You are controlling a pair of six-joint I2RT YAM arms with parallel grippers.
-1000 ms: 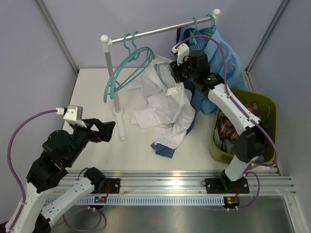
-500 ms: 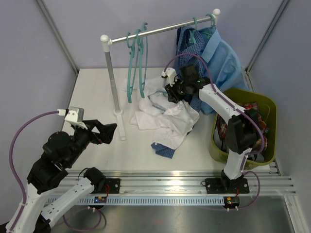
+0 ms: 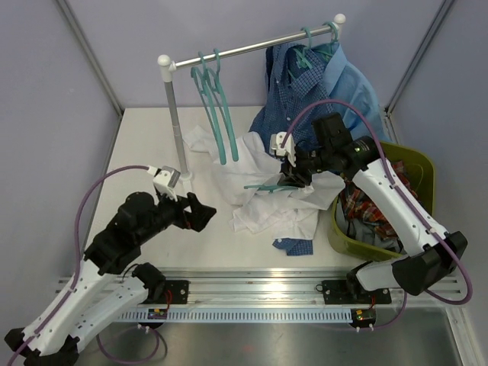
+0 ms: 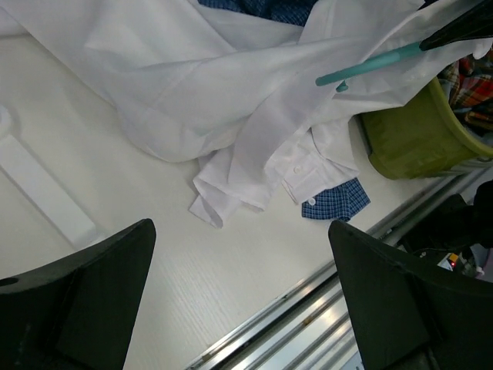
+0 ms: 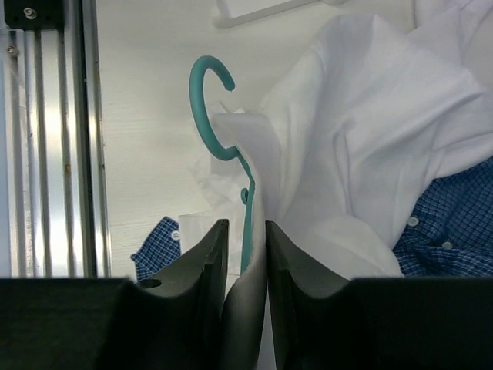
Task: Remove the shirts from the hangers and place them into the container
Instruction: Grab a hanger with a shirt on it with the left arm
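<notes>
From above, the white shirt (image 3: 263, 206) lies crumpled in the middle of the pale table (image 3: 145, 145). One edge of it is lifted toward the right gripper (image 3: 292, 177), from which a teal hanger (image 3: 263, 185) sticks out sideways. The dark blue check shirt (image 3: 293, 91) and the light blue shirt (image 3: 358, 88) hang from the right end of the silver rail (image 3: 252, 47). The check shirt's tail trails down to the table under the white one. Bare hangers (image 3: 217, 114) hang near the rail's left end. The olive container (image 3: 424, 171) stands at the right edge of the table with a red plaid shirt (image 3: 364, 207) inside it. The left gripper (image 3: 197, 212) hovers over bare table with its fingers spread wide and nothing between them. Plain lavender walls (image 3: 76, 99) close in the space, and a metal track (image 3: 267, 286) runs along the near edge. The left wrist view looks down past its wide-apart fingers (image 4: 92, 293) onto white folds, a checked cuff and a corner of the container. In the right wrist view the fingers (image 5: 202, 270) are clenched on white cloth and the teal hanger's neck. The hanger's hook curls up out of the white cloth over the table.
</notes>
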